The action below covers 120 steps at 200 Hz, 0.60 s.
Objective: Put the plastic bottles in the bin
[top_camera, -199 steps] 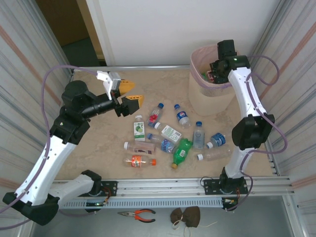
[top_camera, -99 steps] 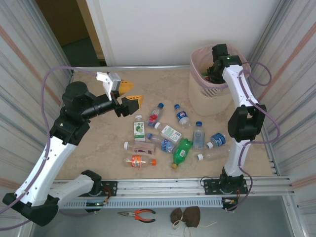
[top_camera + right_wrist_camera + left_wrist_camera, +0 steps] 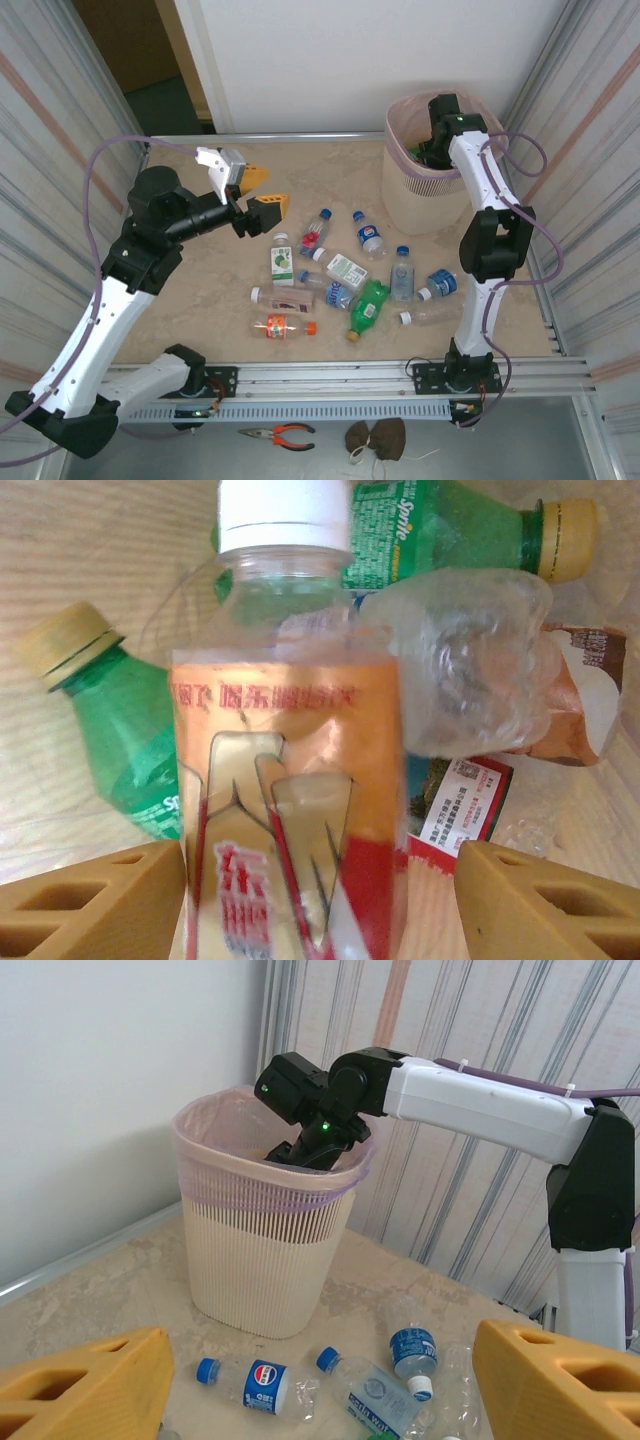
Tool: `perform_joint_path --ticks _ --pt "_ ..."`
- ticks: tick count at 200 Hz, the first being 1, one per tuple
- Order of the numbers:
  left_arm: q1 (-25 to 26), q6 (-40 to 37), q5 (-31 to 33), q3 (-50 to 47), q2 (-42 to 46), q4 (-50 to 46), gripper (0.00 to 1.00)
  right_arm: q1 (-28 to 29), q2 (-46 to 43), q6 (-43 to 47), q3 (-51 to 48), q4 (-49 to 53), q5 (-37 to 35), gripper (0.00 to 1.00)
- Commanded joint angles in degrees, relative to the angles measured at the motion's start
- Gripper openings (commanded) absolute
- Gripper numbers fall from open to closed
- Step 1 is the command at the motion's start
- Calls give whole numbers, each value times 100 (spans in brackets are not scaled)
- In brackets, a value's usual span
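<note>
The bin (image 3: 420,205), beige and ribbed with a pink liner, stands at the far right; the left wrist view shows the bin (image 3: 260,1260) with the right arm reaching into it. My right gripper (image 3: 432,150) is inside the rim. There my right gripper (image 3: 320,900) is open around an orange-labelled bottle (image 3: 290,780); the left finger touches it and the right finger stands clear. Green bottles (image 3: 130,740) and a crushed clear one (image 3: 465,660) lie beneath. Several plastic bottles (image 3: 367,307) lie mid-table. My left gripper (image 3: 262,192) hangs open and empty above the table's left part.
Clear blue-capped bottles (image 3: 250,1385) lie just in front of the bin. Corrugated walls close both sides. A metal rail (image 3: 330,378) runs along the near edge, with pliers (image 3: 280,434) and a brown lump (image 3: 376,438) beyond it.
The right gripper has moved from the bin's rim deeper inside and its jaws have widened off the orange-labelled bottle. The left arm has stayed still.
</note>
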<state>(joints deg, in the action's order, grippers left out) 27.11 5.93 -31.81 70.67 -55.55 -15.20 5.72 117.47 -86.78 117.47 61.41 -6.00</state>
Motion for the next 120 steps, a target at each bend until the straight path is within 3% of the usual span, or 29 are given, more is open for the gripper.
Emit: perform_joint_path --ticks 1,65,120 --pt "-3 -104 34 -27 149 30 79 -37 -328 -41 258 224 -106 70" --pt "-2 -64 118 -80 207 -6 79 -13 -960 213 441 134 -182 70" --pt "-4 -14 342 -45 36 -217 78 18 -1672 1279 436 -415 -82 67"
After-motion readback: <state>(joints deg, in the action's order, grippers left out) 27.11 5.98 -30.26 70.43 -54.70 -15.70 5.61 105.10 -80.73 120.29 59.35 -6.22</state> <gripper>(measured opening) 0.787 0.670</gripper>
